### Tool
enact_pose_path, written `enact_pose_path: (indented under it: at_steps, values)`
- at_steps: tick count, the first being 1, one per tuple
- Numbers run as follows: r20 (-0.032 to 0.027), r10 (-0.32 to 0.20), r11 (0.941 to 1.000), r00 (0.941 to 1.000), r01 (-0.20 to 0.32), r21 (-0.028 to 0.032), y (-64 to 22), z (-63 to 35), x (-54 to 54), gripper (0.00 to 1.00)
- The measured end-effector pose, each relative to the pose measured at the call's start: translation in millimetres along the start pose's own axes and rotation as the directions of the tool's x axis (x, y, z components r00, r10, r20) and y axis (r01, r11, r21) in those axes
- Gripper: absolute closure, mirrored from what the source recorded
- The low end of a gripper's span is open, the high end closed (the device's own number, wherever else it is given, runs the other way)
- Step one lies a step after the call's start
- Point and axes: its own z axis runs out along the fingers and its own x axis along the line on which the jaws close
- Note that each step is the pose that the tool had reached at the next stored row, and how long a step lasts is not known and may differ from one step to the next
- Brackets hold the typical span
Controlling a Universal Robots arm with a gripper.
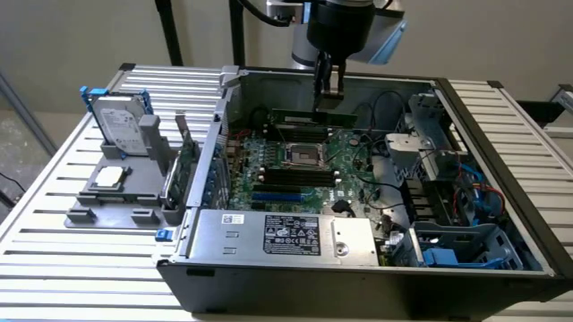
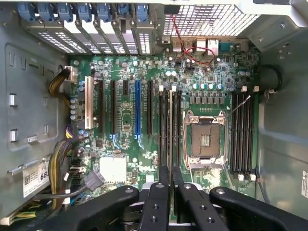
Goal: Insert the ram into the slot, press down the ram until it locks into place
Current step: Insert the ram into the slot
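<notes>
In the open case [image 1: 268,288], exterior view: the gripper [image 1: 328,100] hangs straight down, fingers pressed onto the ram [image 1: 309,119], pinching its upper edge. The ram lies level, with its long axis across the view, just beyond the socket [image 1: 304,155]. Over to the wrist view: the ram [image 2: 171,130] is edge-on, directly under the gripper [image 2: 171,175]. Its length runs parallel with the slots [image 2: 162,125] beside the socket [image 2: 204,139]. Seated or hovering? Hovering.

I see the long thin green ram stick [image 1: 313,119] standing level on its long edge, upper centre of the exterior view, above the black memory slots [image 2: 162,125]
</notes>
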Motion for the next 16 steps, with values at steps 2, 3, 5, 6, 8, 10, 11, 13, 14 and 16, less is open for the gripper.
enact_pose_path:
  at_steps: [2, 3, 5, 6, 8, 10, 11, 13, 14, 16]
  values:
    - [0.0001, 0.004, 1.0, 1.0, -0.004, 0.0001, 2.3, 3.7, 0.1, 0.87]
    - [0.0001, 0.004, 1.0, 1.0, -0.004, 0.0001, 3.4, 5.6, 0.2, 0.87]
    - [0.0, 0.004, 1.0, 1.0, -0.004, 0.0, 5.0, 9.3, 0.3, 0.87]
    - [0.0, 0.004, 1.0, 1.0, -0.004, 0.0001, 5.5, 11.2, 0.3, 0.87]
    - [0.0, 0.004, 1.0, 1.0, -0.004, 0.0001, 6.6, 14.8, 0.4, 0.87]
    - [0.0002, 0.004, 1.0, 1.0, -0.004, 0.0001, 7.6, 18.6, 0.5, 0.87]
    - [0.0001, 0.004, 1.0, 1.0, -0.004, 0.0001, 7.9, 20.4, 0.5, 0.87]
    - [0.0, 0.004, 1.0, 1.0, -0.004, 0.0, 8.4, 24.1, 0.5, 0.87]
    - [0.0001, 0.004, 1.0, 1.0, -0.004, 0.0001, 8.4, 25.9, 0.6, 0.87]
    - [0.0001, 0.004, 1.0, 1.0, -0.004, 0.0001, 8.3, 29.5, 0.6, 0.87]
